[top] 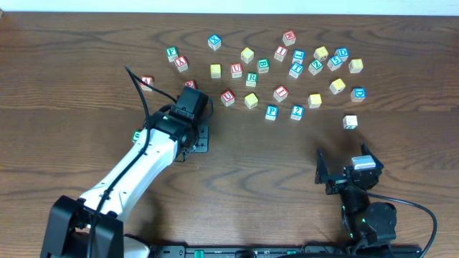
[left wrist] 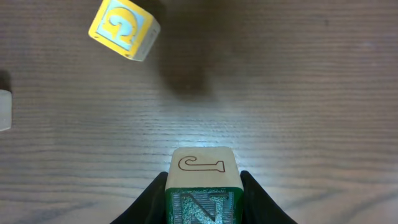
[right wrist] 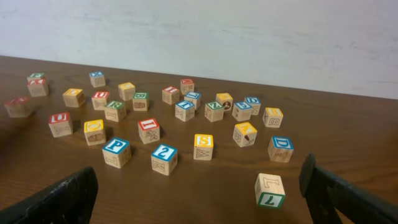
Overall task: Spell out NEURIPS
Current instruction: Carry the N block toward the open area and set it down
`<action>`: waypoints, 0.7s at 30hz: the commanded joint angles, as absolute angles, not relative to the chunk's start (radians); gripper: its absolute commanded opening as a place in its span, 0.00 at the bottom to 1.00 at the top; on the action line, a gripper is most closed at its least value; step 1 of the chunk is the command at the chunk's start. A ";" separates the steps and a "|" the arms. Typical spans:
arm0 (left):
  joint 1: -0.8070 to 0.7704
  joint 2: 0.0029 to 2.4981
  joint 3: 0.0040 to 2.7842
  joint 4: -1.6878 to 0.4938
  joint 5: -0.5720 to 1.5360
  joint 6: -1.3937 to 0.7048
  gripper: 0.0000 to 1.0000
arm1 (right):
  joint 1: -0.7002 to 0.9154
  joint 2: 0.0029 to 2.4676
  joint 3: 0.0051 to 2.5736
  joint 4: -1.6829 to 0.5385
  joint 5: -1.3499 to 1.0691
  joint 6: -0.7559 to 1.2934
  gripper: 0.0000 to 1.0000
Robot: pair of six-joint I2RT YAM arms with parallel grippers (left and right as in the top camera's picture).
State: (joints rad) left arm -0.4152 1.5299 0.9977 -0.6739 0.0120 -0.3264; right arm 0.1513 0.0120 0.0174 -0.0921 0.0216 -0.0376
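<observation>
Clearly the N block (left wrist: pixel 203 190) sits pinched in the left gripper (left wrist: pixel 203 202): its dark fingers (left wrist: pixel 144 204) press against both sides of the cube. The green carved N faces the wrist camera, and the pale face beyond it bears an outlined letter (it reads like a J lying on its side). The block hangs clear above the desk (top: pixel 287 165). From overhead the cube itself is hidden under the left gripper (top: pixel 190 104), which is over the left half of the desk, about midway between the near and far edges.

Just ahead of the held cube, apart from it, a yellow block (left wrist: pixel 124 28) lies turned at an angle, its blue face showing.

Further out, the loose blocks (top: pixel 287 68) are scattered along the far edge, from left of centre to right of centre. Among them we read the red U block (top: pixel 227 97), the blue P block (top: pixel 270 112), a blue 2 block (top: pixel 297 112) just beside it, the red I block (right wrist: pixel 148 130) and the yellow S block (right wrist: pixel 203 147).

Near the front edge on the right, the right gripper (top: pixel 344 168) has its fingers (right wrist: pixel 62 199) spread wide, with nothing between them.
</observation>
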 commanded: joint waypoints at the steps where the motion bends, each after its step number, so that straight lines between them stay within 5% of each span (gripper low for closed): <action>1: -0.419 1.530 0.959 -0.651 -0.028 -0.356 0.14 | 0.141 0.007 0.014 -0.094 0.023 -0.050 0.99; 21: -0.418 1.561 0.871 -0.539 -0.027 -0.345 0.14 | 0.141 0.007 0.014 -0.094 0.023 -0.050 0.99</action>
State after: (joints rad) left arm -0.4152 1.5349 0.8806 -0.5442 -0.0067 -0.3408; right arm 0.1513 0.0120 0.0174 -0.0921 0.0216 -0.0380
